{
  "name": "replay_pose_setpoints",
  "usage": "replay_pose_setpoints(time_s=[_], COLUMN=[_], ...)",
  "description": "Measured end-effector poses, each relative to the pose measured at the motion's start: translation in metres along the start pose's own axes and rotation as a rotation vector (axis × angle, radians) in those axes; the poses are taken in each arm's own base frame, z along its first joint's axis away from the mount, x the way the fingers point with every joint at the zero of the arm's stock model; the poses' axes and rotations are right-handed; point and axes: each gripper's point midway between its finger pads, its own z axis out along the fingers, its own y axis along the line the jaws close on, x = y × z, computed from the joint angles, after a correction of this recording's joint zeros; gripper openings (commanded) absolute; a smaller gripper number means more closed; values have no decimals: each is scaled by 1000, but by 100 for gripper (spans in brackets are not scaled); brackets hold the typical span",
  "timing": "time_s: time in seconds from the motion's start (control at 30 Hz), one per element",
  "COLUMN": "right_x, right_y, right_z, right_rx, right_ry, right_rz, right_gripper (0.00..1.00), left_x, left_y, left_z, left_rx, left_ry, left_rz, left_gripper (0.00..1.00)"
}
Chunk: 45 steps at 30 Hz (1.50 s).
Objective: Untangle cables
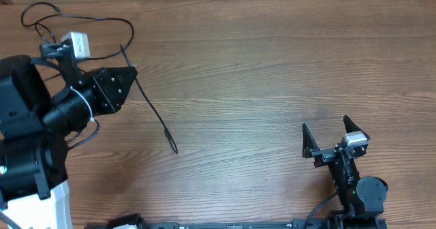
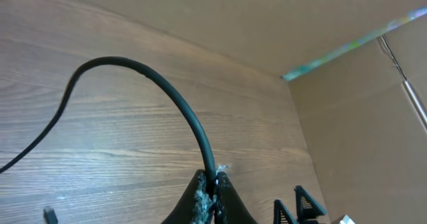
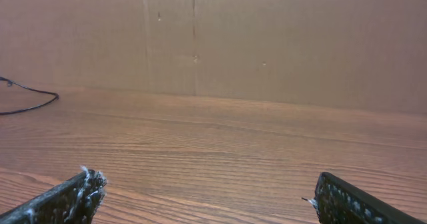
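Observation:
A thin black cable [image 1: 153, 113] runs diagonally across the table from my left gripper [image 1: 131, 71] down to its end near the middle. That gripper is shut on it. In the left wrist view the same cable [image 2: 167, 87] arcs up out of the pinched jaws of the left gripper [image 2: 213, 184] and curves down to the left. More cable [image 1: 102, 21] lies in loose loops at the back left corner, behind the left arm. My right gripper [image 1: 327, 128] stands open at the front right, far from the cables, and nothing lies between the jaws of the right gripper [image 3: 213, 197].
A brown cardboard wall [image 3: 267, 37] stands along the far side of the wooden table [image 1: 272, 65]. A bit of cable [image 3: 27, 103] shows at the left edge of the right wrist view. The right gripper's fingers [image 2: 297, 207] appear in the left wrist view's lower right.

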Motion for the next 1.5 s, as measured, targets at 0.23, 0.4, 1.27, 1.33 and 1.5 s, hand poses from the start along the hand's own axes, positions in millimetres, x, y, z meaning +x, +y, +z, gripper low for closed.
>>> replay_pose_setpoints(time_s=[0.23, 0.4, 1.27, 1.33, 1.5], right_x=[0, 0, 0, 0, 0], right_y=[0, 0, 0, 0, 0], right_z=[0, 0, 0, 0, 0], right_rx=[0, 0, 0, 0, 0], right_ry=[0, 0, 1, 0, 0], right_rz=[0, 0, 0, 0, 0], right_gripper=[100, 100, 100, 100, 100], left_x=[2, 3, 9, 11, 11], left_y=[-11, -15, 49, 61, 88], left_z=[-15, -20, -31, -36, -51], left_rx=[-3, -1, -343, -415, -575], left_ry=[-45, -58, -133, -153, -226], left_rz=[38, 50, -288, -334, -413], left_gripper=[4, 4, 4, 4, 4])
